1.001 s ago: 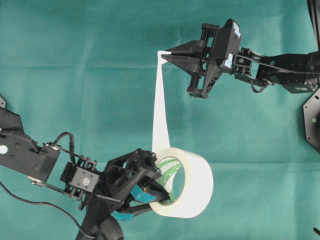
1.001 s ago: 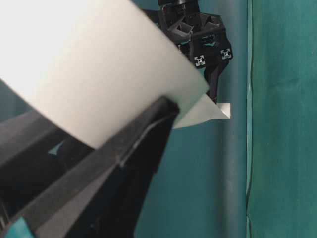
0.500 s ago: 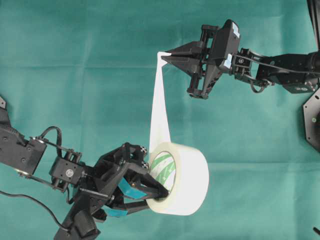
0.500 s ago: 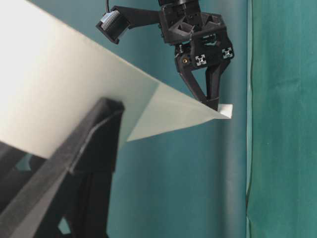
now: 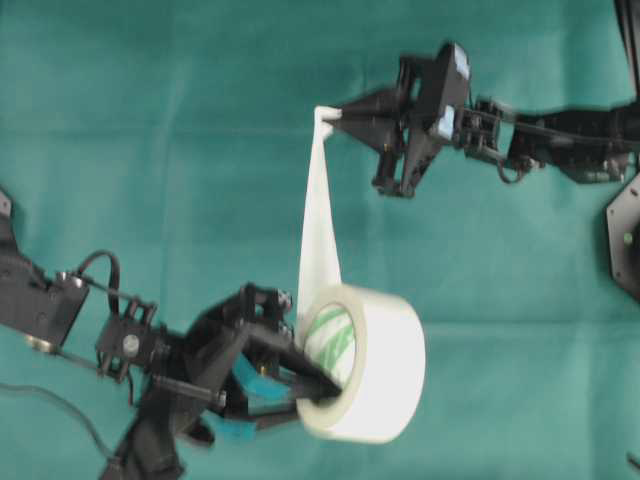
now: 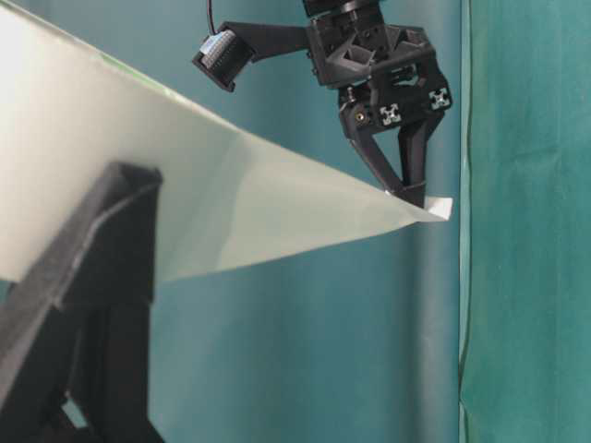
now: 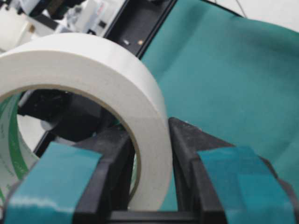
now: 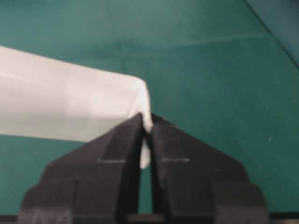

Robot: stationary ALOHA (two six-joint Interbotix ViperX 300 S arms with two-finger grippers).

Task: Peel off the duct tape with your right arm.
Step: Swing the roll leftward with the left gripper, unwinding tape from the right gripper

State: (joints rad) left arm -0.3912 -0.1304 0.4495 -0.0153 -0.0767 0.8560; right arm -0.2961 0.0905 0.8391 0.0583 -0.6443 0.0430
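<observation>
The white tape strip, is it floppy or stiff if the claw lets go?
Probably floppy: the strip twists along its length and crumples where the right claw pinches it. It looks thin and light, so it would likely sag or curl. Its sticky side might cling back onto the roll held by the left claw.

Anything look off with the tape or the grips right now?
Only a small thing: the strip end is crumpled and folded where the right gripper pinches it. Otherwise the strip runs unbroken to the duct tape roll, clamped by the left gripper.
</observation>
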